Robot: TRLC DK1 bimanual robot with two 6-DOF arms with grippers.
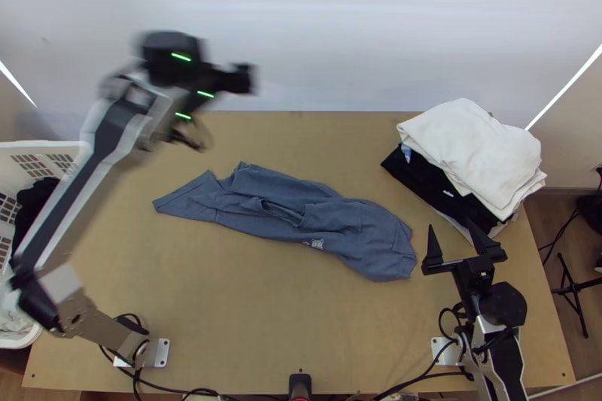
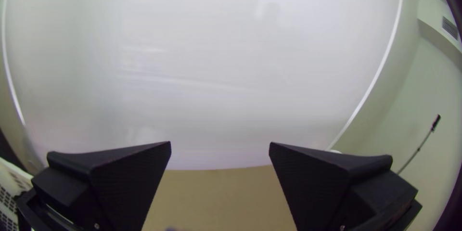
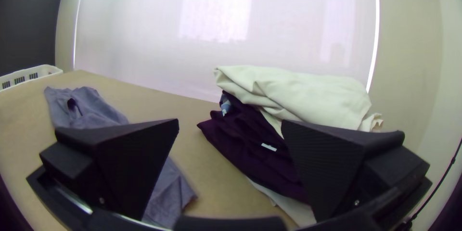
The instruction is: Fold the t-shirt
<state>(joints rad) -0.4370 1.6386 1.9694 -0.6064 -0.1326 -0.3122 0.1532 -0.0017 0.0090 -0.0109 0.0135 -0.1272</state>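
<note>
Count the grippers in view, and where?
2: left gripper, toward the table's far left corner; right gripper, beside the blue-grey t-shirt's right end, near the clothes stack.

1 view looks steeply down; 2 wrist views face the white screen [image 2: 231, 67].

Matt, wrinkled cloth on the blue-grey t-shirt [image 1: 369, 232], smooth, matt wood across the light-brown worktop [image 1: 248, 311], and there's smooth white plastic on the perforated basket [image 1: 38, 147], matt cloth on the cream folded garment [image 1: 474, 145]!
</note>
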